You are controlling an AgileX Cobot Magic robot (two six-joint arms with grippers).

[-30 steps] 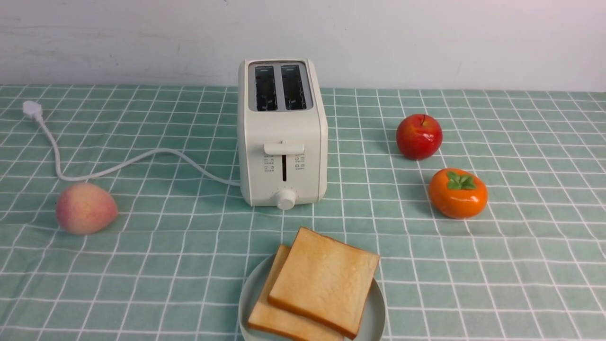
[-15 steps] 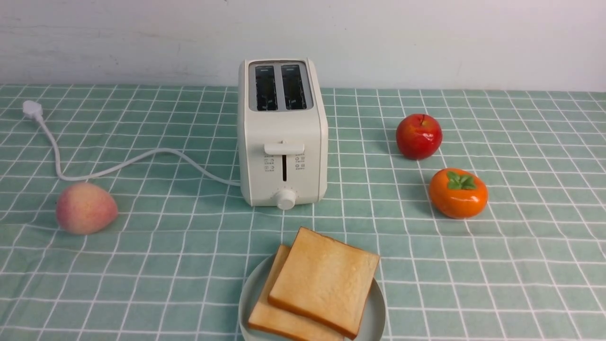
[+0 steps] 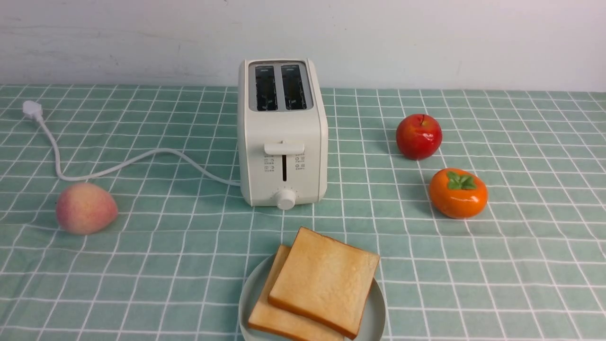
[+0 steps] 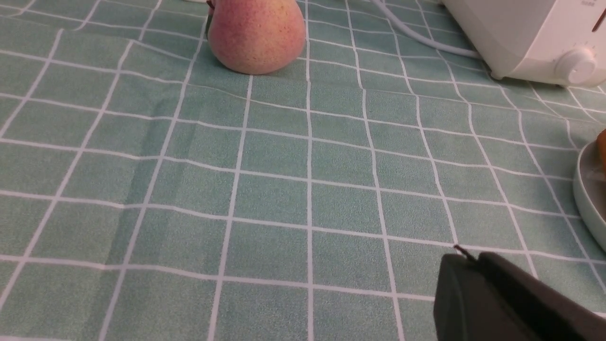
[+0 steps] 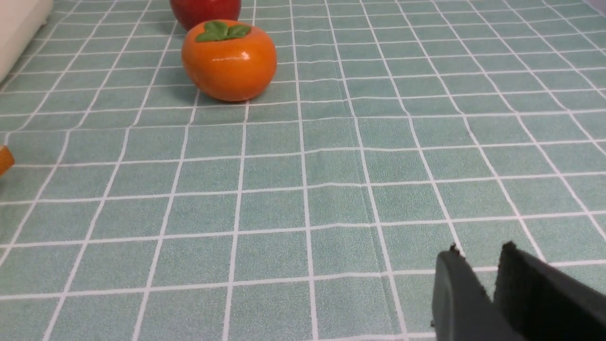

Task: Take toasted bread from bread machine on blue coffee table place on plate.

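Two slices of toasted bread lie overlapped on the plate (image 3: 248, 293) at the near middle of the blue coffee table (image 3: 142, 265): the upper slice (image 3: 324, 279) rests on the lower slice (image 3: 272, 319). Behind them stands the bread machine (image 3: 282, 132) with both slots empty and dark. Neither gripper shows in the front view. In the left wrist view my left gripper (image 4: 466, 258) is shut on nothing, low over the cloth, with the plate rim (image 4: 589, 189) off to one side. My right gripper (image 5: 480, 251) has a narrow gap between its fingers, empty, over bare cloth.
A peach (image 3: 86, 208) lies at the left, beside the white cord (image 3: 128, 163) that runs to a plug (image 3: 32, 110). A red apple (image 3: 419, 136) and an orange persimmon (image 3: 458, 192) sit at the right. A white wall closes the far side.
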